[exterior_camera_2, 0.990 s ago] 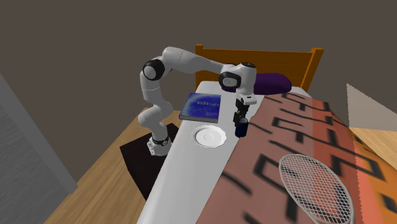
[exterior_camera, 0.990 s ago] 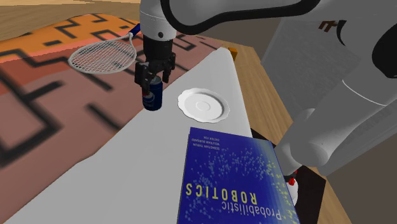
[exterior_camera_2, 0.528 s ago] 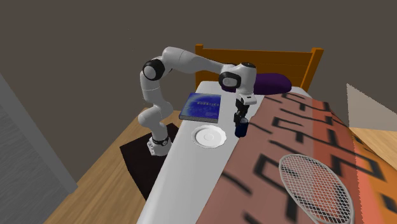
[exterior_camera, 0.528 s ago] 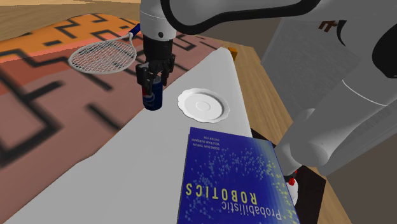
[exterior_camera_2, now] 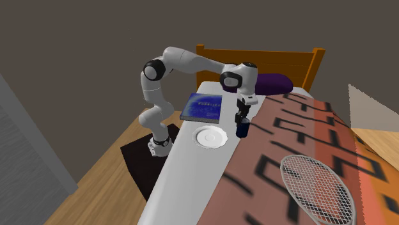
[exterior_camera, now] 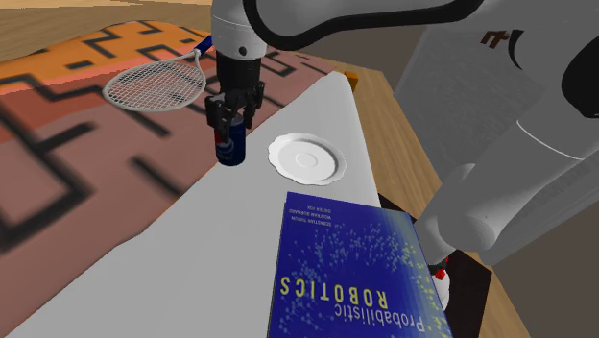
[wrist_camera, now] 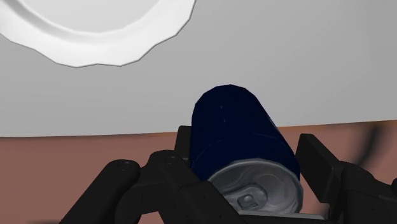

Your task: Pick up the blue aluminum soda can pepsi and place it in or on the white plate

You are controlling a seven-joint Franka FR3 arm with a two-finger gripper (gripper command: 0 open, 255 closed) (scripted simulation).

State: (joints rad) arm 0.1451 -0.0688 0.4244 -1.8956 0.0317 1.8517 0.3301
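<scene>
Grips the can (exterior_camera: 228,151) upright where the blanket (exterior_camera: 77,144) meets the bare white of the bed (exterior_camera: 192,250), a little in from the long edge nearest the arm (exterior_camera_2: 185,61). Clamps it high, just under the rim, with the gripper (exterior_camera: 231,123), fingers (wrist_camera: 318,165) closed against both sides (silver top and tab facing the wrist camera). Cannot tell whether resting on the bed or hanging just above it.

Risks a slip: smooth round wall, narrow hold near the top, so likely to swing or slide out on a jerky lift. Risks a drag too, if carried sideways before rising enough, catching on the cover or clipping the plate's scalloped rim. Could topple on release if set on that sloping rim and not the flat centre.

Finds the plate (exterior_camera: 307,159) just beside the can, toward that same long edge, with nothing between. Leaves the book (exterior_camera: 350,278) farther along the edge toward the headboard (exterior_camera_2: 256,54), the racket (exterior_camera: 154,88) on the blanket toward the foot, a purple pillow (exterior_camera_2: 272,83) at the head; none of these in the path.
</scene>
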